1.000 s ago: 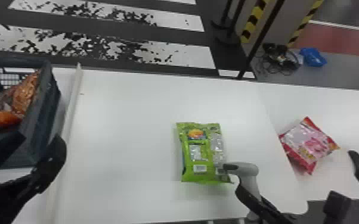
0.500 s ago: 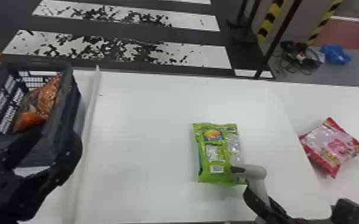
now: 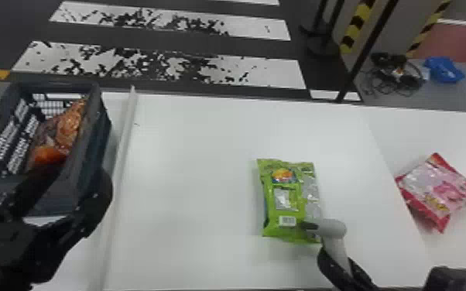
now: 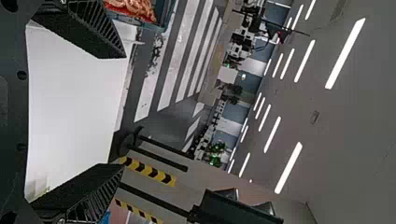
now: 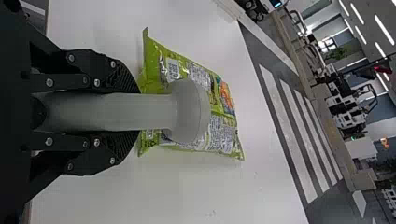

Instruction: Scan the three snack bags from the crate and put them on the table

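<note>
Noted smooth, round-headed scanner [image 3: 333,228] clamped in right gripper [image 3: 337,259], crinkled green bag [image 3: 284,199] just ahead. Found left gripper [image 3: 79,176] spread, near latticed crate [image 3: 96,139].

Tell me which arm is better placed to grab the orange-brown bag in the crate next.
Probably the left: its gripper is open beside the crate holding that orange-brown bag. The right gripper grips the scanner, by the green bag.
</note>
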{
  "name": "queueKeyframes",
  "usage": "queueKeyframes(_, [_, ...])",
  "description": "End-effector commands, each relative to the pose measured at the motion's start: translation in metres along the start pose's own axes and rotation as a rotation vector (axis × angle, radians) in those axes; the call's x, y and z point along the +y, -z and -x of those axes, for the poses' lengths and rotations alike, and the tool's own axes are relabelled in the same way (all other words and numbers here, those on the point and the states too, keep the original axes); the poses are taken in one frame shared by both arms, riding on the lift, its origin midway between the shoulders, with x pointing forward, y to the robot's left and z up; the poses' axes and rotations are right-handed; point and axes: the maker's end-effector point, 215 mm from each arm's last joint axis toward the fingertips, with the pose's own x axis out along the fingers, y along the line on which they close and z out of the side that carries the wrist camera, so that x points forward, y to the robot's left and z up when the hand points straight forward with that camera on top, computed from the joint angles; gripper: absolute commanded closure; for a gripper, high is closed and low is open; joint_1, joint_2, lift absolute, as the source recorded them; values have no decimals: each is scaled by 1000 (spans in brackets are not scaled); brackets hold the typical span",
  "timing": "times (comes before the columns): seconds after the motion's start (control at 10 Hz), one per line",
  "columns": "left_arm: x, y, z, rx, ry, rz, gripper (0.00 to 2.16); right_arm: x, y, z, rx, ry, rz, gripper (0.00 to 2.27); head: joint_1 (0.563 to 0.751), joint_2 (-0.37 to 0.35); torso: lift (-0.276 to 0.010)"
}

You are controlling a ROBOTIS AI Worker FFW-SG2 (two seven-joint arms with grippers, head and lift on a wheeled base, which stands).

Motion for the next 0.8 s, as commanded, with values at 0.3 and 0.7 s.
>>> queueKeyframes(0.3, [1, 1, 0, 2, -1, -3, 29, -9, -18, 6, -31, 4, -5, 2226, 695, -119, -94])
queueKeyframes(0.7, [-3, 1, 4, 10, 8, -11, 29, -62, -89, 11, -72, 78, -46, 2226, 695, -196, -94])
